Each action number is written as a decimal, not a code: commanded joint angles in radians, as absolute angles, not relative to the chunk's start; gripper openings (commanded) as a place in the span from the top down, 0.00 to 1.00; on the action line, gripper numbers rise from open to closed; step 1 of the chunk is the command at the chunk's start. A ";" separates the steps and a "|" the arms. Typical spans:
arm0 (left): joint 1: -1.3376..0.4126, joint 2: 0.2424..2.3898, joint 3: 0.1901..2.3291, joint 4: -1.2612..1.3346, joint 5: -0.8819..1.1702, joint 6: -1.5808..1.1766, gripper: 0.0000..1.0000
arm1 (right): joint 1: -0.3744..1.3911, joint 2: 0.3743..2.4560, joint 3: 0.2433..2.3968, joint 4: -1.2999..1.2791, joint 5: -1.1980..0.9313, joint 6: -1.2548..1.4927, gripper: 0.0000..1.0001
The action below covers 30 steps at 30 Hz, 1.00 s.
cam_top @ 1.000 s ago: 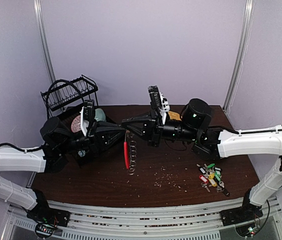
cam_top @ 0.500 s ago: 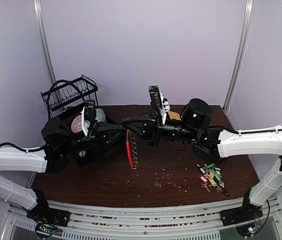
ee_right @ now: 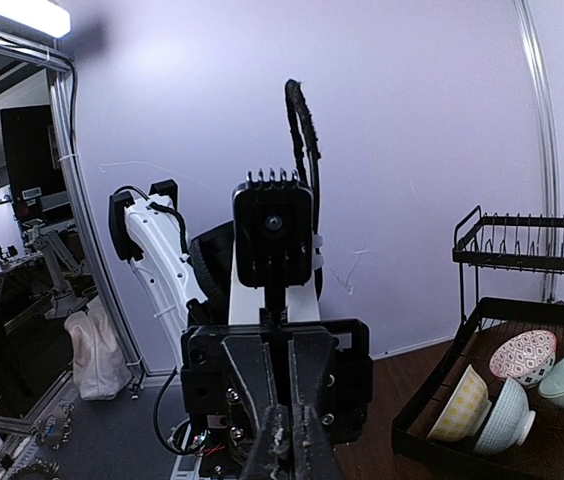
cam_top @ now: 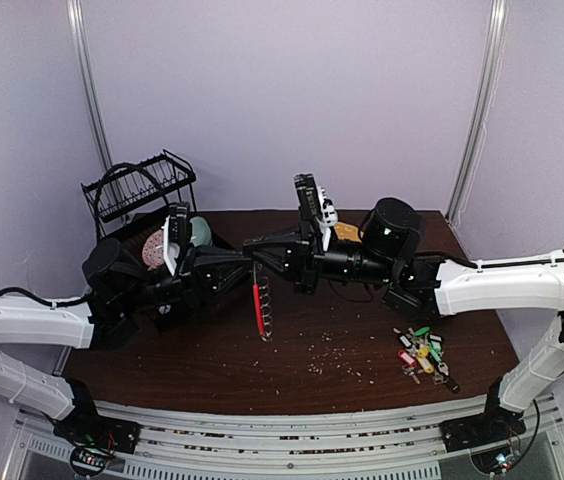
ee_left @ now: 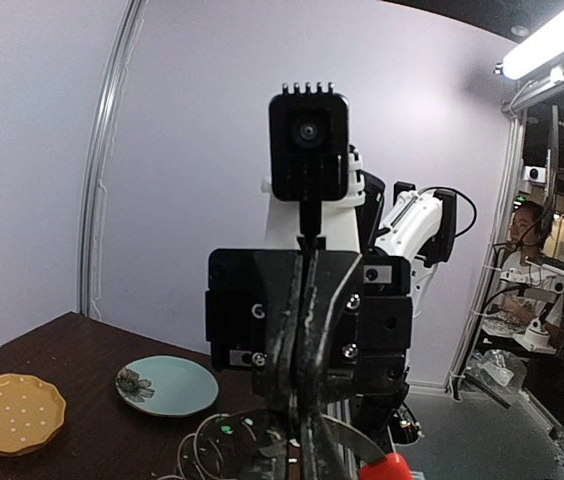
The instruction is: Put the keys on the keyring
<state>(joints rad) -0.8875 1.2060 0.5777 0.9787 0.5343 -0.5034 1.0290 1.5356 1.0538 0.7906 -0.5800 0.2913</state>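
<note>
Keyring (cam_top: 259, 308) hangs in the air over the middle of the table (cam_top: 162, 360), red arc on the left, silver loops strung down its right side, lower end just above the wood

Left gripper (cam_top: 245, 259) comes in from the left and pinches the keyring's top: jaws nearly together. In the left wrist view its fingers (ee_left: 297, 330) are pressed flat against each other, with wire loops (ee_left: 207, 450) and a red plastic end (ee_left: 387, 467) at the bottom edge beside them

Right gripper (cam_top: 253, 246) comes in from the right, tip to tip with the left one, just above the ring. Jaws fully together; the right wrist view shows its fingers (ee_right: 267, 430) closed with no gap. Can't tell whether they nip any part of the ring

Keys (cam_top: 422, 352) lie in one heap on the table, front right, well apart from both grippers; green, yellow, red and white tags visible

Other stuff:
- dish rack (cam_top: 137, 185) back left, bowls (ee_right: 522, 357) inside it
- yellow dotted plate (ee_left: 10, 412) and teal flower plate (ee_left: 167, 385) on the table near each other
- crumbs (cam_top: 337, 352) scattered over the wood
</note>
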 commanded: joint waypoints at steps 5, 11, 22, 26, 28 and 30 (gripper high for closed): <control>-0.891 1.184 0.575 1.100 0.500 -0.500 1.00 | 1.038 1.557 1.059 0.745 -0.609 0.279 1.00; -0.891 1.169 0.552 1.118 0.495 -0.476 1.00 | 1.038 1.561 1.068 0.731 -0.640 0.279 0.97; -0.891 1.087 0.559 0.833 0.438 -0.278 1.00 | 1.023 1.503 1.072 0.674 -0.695 0.270 0.52; -0.893 1.006 0.544 0.760 0.490 -0.158 1.00 | 1.003 1.437 1.078 0.587 -0.725 0.219 0.42; -0.906 0.953 0.538 0.695 0.480 -0.068 1.00 | 1.003 1.410 1.097 0.441 -0.700 0.135 0.43; -0.920 0.913 0.538 0.633 0.463 0.019 1.00 | 1.006 1.395 1.112 0.340 -0.673 0.080 0.47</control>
<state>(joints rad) -0.8970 0.9939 0.5419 0.7158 0.4702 -0.1829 1.0092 1.4555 1.0645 0.5533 -0.6857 0.2043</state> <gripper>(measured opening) 0.005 0.555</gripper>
